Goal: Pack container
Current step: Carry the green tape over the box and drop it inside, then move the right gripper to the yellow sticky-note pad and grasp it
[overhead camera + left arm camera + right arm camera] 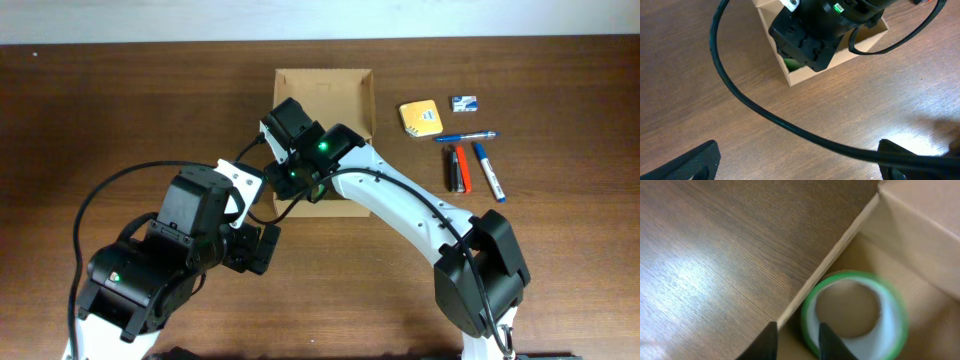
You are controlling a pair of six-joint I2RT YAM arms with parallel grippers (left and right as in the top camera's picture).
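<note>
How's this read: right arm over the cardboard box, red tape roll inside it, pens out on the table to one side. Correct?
One error: the tape roll is green, not red, as the right wrist view shows. The rest stands: the right gripper is over the cardboard box, the roll lies inside it, and the pens lie on the table off to one side.

So the box [325, 90] is just plain brown cardboard with no print on it. It's rectangular and sits flat on the wooden table around the middle, long side running left to right. The top is open, and from above mostly the open lid shows, at the far side. The left wrist view [801, 76] shows a near corner, clean-edged and undented. Inside [920, 215], a green-rimmed tape roll [855, 276] lies flat, hole up, right beside a side wall, a bit blurry.
</note>
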